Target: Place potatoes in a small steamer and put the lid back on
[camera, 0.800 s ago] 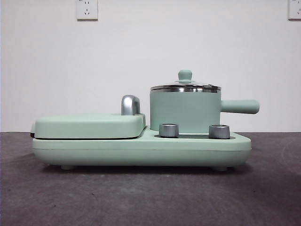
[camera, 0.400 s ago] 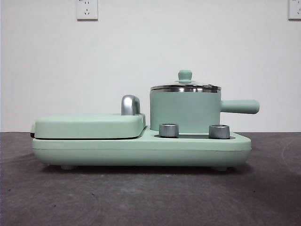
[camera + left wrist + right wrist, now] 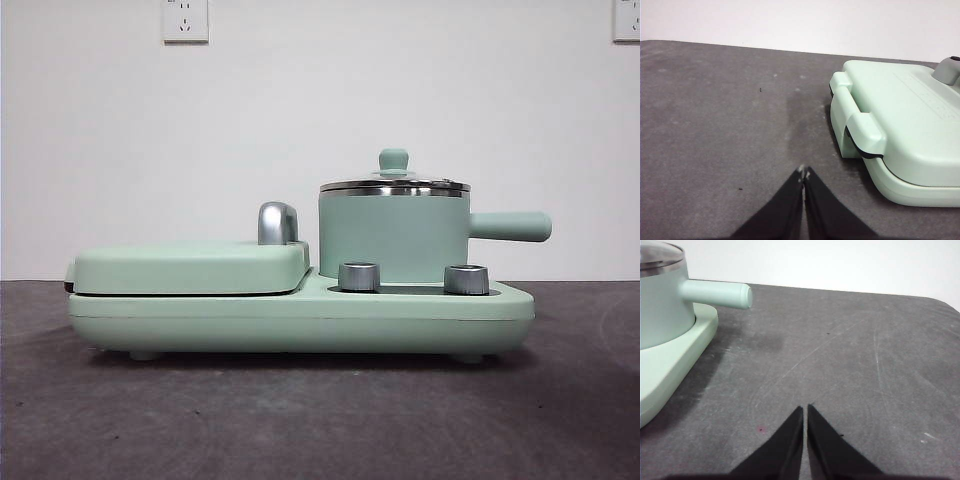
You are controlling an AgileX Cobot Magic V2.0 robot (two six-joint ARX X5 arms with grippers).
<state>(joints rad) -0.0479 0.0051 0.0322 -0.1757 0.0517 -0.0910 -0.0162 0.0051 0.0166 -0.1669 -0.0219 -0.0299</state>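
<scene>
**Both grippers clenched and empty, steamer lidded**

The left gripper (image 3: pixel 804 173) has its jaws pressed together over bare grey table (image 3: pixel 715 125), holding nothing, just left of the griddle cover (image 3: pixel 905 115). The right gripper (image 3: pixel 805 410) is likewise clenched and empty, to the right of the small steamer (image 3: pixel 393 235). The steamer stands upright on the appliance base (image 3: pixel 300 315), its lid (image 3: pixel 393 183) on, its stubby handle (image 3: pixel 510 226) pointing right.

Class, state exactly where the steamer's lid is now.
In the front view, the lid sits closed on the small steamer, right of the griddle cover.
</scene>
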